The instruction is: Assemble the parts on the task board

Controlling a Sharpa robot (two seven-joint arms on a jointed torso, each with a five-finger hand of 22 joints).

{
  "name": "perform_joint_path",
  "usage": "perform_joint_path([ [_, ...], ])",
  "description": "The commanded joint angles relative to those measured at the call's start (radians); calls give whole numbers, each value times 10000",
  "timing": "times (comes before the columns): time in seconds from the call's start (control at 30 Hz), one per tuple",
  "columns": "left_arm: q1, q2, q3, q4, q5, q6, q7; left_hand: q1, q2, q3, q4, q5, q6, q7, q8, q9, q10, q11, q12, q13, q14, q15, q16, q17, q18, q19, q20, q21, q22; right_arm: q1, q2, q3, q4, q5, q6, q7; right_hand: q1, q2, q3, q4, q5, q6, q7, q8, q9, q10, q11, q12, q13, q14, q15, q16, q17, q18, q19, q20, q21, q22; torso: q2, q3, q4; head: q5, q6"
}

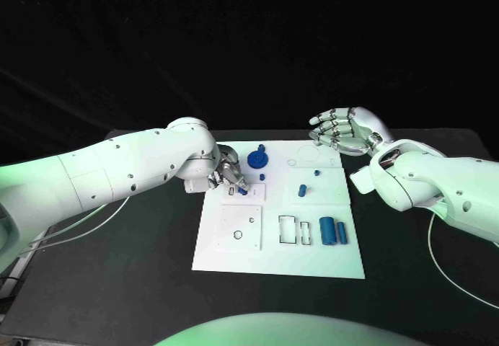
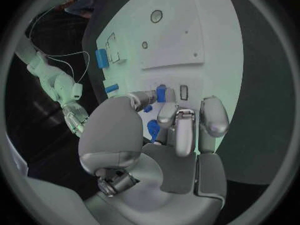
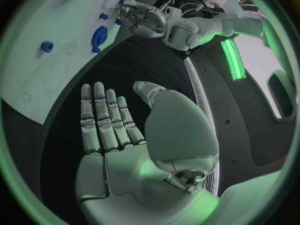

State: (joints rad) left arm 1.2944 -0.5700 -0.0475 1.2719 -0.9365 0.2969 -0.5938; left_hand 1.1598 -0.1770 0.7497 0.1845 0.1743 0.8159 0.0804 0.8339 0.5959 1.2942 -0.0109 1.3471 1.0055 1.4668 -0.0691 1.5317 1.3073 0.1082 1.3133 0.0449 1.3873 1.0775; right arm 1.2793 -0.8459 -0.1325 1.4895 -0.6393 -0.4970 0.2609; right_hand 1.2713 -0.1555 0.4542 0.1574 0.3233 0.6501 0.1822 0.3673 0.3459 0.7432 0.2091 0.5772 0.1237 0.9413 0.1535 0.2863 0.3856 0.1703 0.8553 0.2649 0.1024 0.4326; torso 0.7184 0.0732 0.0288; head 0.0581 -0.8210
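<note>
The left hand (image 1: pixel 228 175) pinches a small blue peg (image 2: pixel 161 93) at the board's (image 1: pixel 260 252) ten o'clock, over a slot. The peg looks light, stiff, slick; grip its sides. The right hand (image 1: pixel 343 131) hangs spread, empty, past one o'clock. I count at least seven blue parts and two hands.

The left silver hand (image 1: pixel 228 175) covers most of the small blue peg (image 1: pixel 242 190) at its fingertips on the white task board (image 1: pixel 260 252); whether they grip it or merely touch cannot be told
</note>
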Motion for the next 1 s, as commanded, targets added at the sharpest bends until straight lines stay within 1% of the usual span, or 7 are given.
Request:
perform_joint_path([
  [0.03, -8, 46, -17, -27, -69, 290, -89, 72, 79, 1558, -1514, 51, 279, -188, 61, 71, 94, -18, 35, 28, 723, -16, -33, 1361, -136, 37, -29, 38, 4, -4, -2, 4, 3, -32, 75, 66, -80, -3, -55, -22, 51, -58, 957, 44, -8, -43, 26, 30, -9, 22, 44, -34, -9, 107, 19, 20, -63, -8, -6, -4, 3, -4, -6],
  [0.33, -8, 95, -26, -57, -41, 531, -105, 46, 80, 1563, -1506, 41, 293, -198, 72, 79, 124, -25, 57, 75, 723, -20, -33, 1362, -139, 45, -31, 43, 19, -4, -6, 4, 5, -32, 75, 64, -80, -3, -55, -22, 51, -58, 957, 44, -8, -43, 26, 30, -9, 22, 44, -34, -9, 107, 19, 20, -63, -8, 1, 2, 0, -9, -6],
  [0.6, -7, 120, -30, -88, -35, 548, -119, 37, 85, 1571, -1505, 43, 300, -203, 77, 83, 116, -30, 49, 53, 720, -23, -37, 1350, -138, 42, -34, 41, 14, -4, -14, 4, 13, -32, 70, 66, -80, -3, -55, -22, 51, -58, 957, 44, -8, -43, 26, 30, -9, 22, 44, -34, -9, 107, 19, 20, -63, -8, -5, 6, 10, -20, -10],
  [0.63, -7, 124, -31, -94, -34, 527, -121, -14, 91, 1565, -1477, 31, 319, -213, 91, 93, 168, -37, 89, 148, 727, -29, -29, 1375, -139, 47, -39, 44, 22, -4, -15, 4, 14, -32, 69, 66, -80, -3, -55, -22, 51, -58, 957, 44, -8, -43, 26, 30, -9, 22, 44, -34, -9, 107, 19, 20, -63, -8, -8, 4, 8, -25, -3],
  [0.73, -7, 135, -32, -112, -32, 454, -128, -86, 113, 1556, -1430, 10, 338, -228, 107, 107, 177, -46, 91, 149, 725, -38, -32, 1366, -137, 41, -46, 37, 11, -4, -20, 4, 15, -32, 69, 67, -80, -3, -55, -22, 51, -58, 957, 44, -8, -43, 26, 30, -9, 22, 44, -34, -9, 107, 19, 20, -63, -8, -8, 0, 2, -22, -1],
  [0.93, -7, 162, -35, -150, -31, 407, -144, -319, 191, 1466, -1246, -78, 363, -270, 138, 144, 200, -77, 98, 183, 730, -64, -27, 1385, -138, 41, -71, 28, 12, -4, -29, 4, 20, -32, 69, 66, -80, -3, -55, -22, 51, -58, 957, 44, -8, -43, 26, 30, -9, 22, 44, -34, -9, 107, 19, 20, -63, -8, -4, 5, 1, -30, -2],
  [1.0, -7, 169, -37, -158, -33, 442, -151, -498, 171, 1286, -1096, -118, 383, -307, 154, 166, 221, -101, 113, 229, 725, -81, -34, 1367, -141, 44, -85, 20, 14, -4, -31, 4, 19, -32, 69, 66, -80, -3, -55, -22, 51, -58, 957, 44, -8, -43, 26, 30, -9, 22, 44, -34, -9, 107, 19, 20, -63, -8, -6, 3, -2, -33, 3],
])
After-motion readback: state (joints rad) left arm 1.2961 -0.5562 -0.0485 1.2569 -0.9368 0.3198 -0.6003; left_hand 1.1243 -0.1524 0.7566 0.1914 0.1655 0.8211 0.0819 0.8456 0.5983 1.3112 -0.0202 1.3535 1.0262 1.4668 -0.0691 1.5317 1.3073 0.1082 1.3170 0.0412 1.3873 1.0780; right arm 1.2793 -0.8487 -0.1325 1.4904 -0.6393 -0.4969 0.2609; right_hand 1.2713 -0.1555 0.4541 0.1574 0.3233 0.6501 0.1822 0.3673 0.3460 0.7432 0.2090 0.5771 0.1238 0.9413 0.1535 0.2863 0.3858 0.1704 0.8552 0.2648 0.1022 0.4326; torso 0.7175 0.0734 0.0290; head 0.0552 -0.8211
